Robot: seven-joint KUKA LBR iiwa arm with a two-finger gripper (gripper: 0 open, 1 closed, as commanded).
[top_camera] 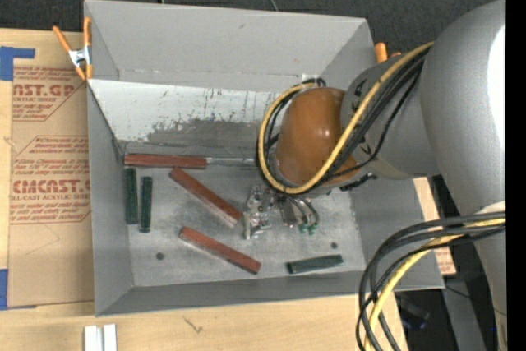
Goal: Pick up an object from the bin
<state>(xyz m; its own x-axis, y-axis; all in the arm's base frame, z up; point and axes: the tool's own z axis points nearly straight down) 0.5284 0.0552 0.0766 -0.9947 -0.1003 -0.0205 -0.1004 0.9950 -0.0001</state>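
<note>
the grey metal bin [222,53], its floor scuffed, holds a pair of dark green sticks [138,200] at the left, a back brown stick [164,161] along the far wall's foot, a middle brown stick [205,195] and a lower brown stick [219,249] slanting at centre, and a lone green stick [315,264] at lower right. the arm [460,111] comes in from the right, its orange cover [308,136] ringed with cables, and the gripper [261,219] points down just beside the middle brown stick's right end. whether it is released or clenched cannot be told.
</note>
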